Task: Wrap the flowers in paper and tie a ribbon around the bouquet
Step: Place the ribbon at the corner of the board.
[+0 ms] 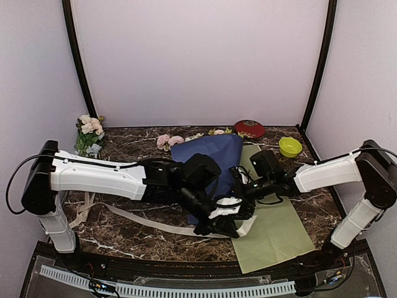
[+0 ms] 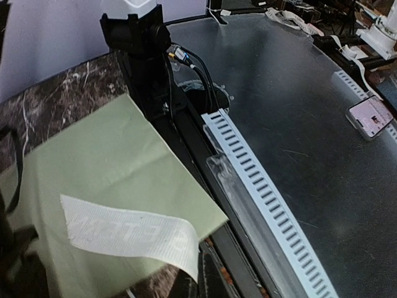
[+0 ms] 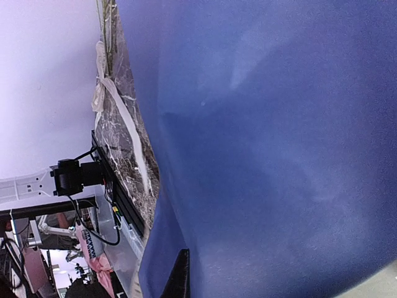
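Both grippers meet low in the middle of the top view, far from the arm bases. The left gripper (image 1: 217,222) and the right gripper (image 1: 239,202) each have their jaws together, and they are very near one another. In the left wrist view one end of the ribbon (image 2: 127,233) hangs close before the camera, over the green sheet (image 2: 111,161). The left jaws pinch it; the fingertips show there at the bottom.

A little farther, the ribbon (image 1: 142,220) runs flat on the marble table (image 1: 124,146) from the lower left toward the grippers. It is not yet around anything. The green sheet (image 1: 276,233) lies at the lower right.

Behind the grippers, in the centre, the blue paper (image 1: 214,152) is folded over the flowers (image 1: 169,141). Their pink heads come out at its upper left edge. The right wrist view is almost filled by this paper (image 3: 267,136). At the far edge stand a second bunch of flowers (image 1: 89,131) in the upper left, a red tin (image 1: 249,128) and a yellow-green bowl (image 1: 289,146).

I think the risks are these. The grippers work so close that they may knock each other. Satin is smooth, so the ribbon may slip out of shut jaws under a pull. Only the right gripper seems to hold the paper, so a tug on the ribbon may open the wrap or drag it.
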